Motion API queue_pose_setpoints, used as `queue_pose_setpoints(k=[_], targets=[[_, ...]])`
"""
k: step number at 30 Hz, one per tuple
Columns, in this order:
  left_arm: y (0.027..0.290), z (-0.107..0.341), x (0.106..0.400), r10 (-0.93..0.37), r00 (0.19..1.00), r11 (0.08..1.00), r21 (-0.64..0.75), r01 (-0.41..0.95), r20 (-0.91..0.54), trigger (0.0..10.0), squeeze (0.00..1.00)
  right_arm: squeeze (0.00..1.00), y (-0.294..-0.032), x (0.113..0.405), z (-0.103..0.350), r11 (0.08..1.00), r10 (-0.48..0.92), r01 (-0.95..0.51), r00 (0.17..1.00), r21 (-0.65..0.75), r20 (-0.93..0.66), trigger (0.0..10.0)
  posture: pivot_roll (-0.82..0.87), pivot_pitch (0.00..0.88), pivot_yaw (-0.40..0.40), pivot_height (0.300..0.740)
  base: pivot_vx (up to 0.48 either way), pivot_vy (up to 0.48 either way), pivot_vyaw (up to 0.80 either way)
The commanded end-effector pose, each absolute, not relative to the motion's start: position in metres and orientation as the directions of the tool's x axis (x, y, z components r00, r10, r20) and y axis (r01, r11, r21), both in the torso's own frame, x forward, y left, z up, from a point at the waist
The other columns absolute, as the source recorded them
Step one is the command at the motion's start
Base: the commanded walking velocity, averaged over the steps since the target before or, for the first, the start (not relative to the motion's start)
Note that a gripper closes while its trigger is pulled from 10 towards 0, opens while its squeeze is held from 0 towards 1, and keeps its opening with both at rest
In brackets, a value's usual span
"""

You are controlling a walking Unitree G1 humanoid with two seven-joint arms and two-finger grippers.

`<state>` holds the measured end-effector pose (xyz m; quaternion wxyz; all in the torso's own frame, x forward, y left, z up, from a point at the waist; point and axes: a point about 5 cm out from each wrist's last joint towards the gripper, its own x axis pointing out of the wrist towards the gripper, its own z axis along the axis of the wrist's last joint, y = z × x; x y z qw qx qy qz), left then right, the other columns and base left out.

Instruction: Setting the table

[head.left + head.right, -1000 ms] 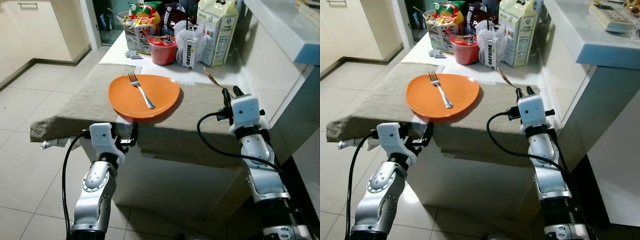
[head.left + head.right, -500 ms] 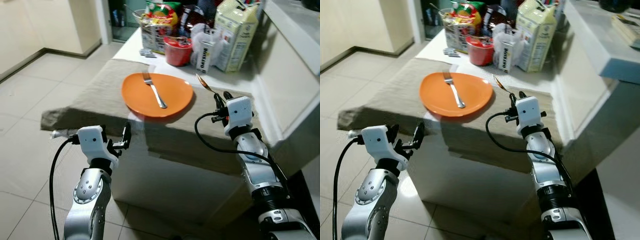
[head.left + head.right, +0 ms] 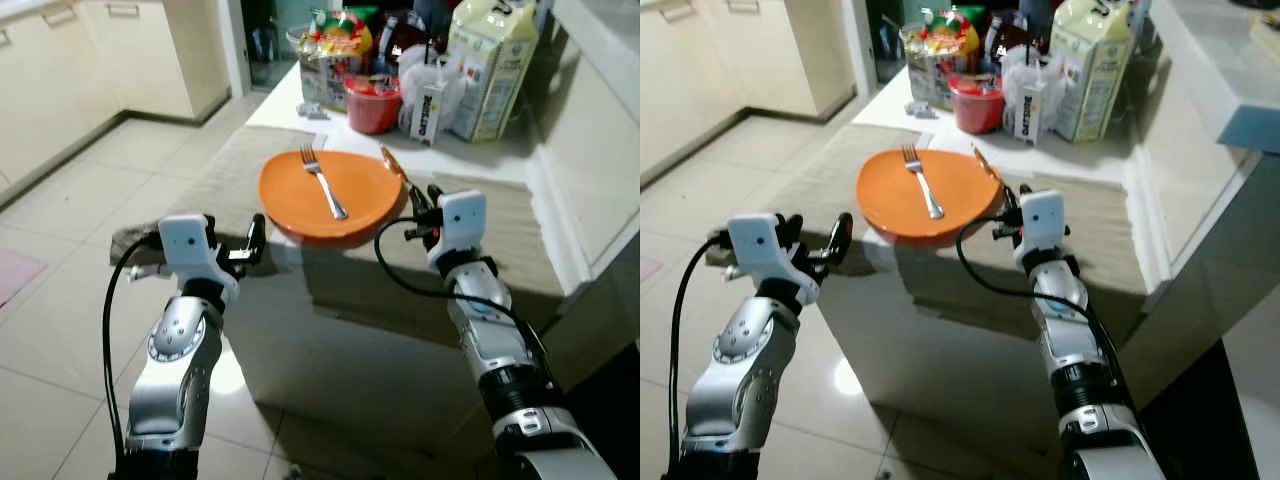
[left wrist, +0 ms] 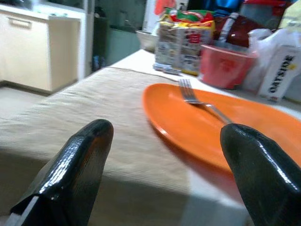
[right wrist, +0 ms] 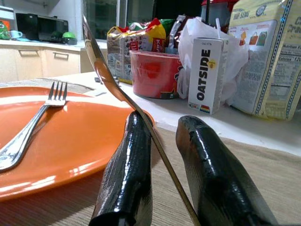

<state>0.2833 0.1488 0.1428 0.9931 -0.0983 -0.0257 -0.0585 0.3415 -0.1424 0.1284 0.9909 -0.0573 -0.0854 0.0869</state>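
An orange plate with a silver fork lying on it rests on a beige cloth over the white table. My right gripper is shut on the handle of a metal spoon, just off the plate's right rim. The spoon bowl points up and away from the fingers. My left gripper is open at the cloth's front edge, left of the plate. In the left wrist view its fingers stand wide apart, facing the plate.
Behind the plate stand a red bowl, an Oatside carton, a tall packet of cream crackers and snack bags. A white counter rises on the right. Tiled floor and cabinets lie to the left.
The camera view has shifted. My right gripper has brought the spoon closer to the plate's right rim. My left gripper has risen above the level of the cloth's front edge.
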Motion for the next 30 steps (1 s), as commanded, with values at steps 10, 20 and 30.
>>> queue_pose_setpoints(k=[10,20,30], targets=[[0.151,0.15,0.29,-0.087,0.991,0.975,-0.194,0.106,0.103,10.0,0.0,0.13,-0.138,0.344,0.129,0.978,0.196,-0.182,0.969,-0.098,0.152,0.0,-0.15,0.0,0.044,0.74,0.0,0.0,0.0],[0.155,0.153,0.291,-0.062,0.99,0.979,-0.186,0.084,0.125,10.0,0.0,0.14,-0.138,0.342,0.123,0.98,0.19,-0.179,0.973,-0.089,0.13,0.0,-0.15,0.0,0.047,0.74,-0.027,0.0,0.0],[0.156,0.154,0.29,-0.063,0.988,0.985,-0.149,0.084,0.139,10.0,0.0,0.14,-0.139,0.339,0.12,0.982,0.182,-0.174,0.976,-0.072,0.122,0.0,-0.16,0.0,0.053,0.74,-0.152,0.0,0.0]])
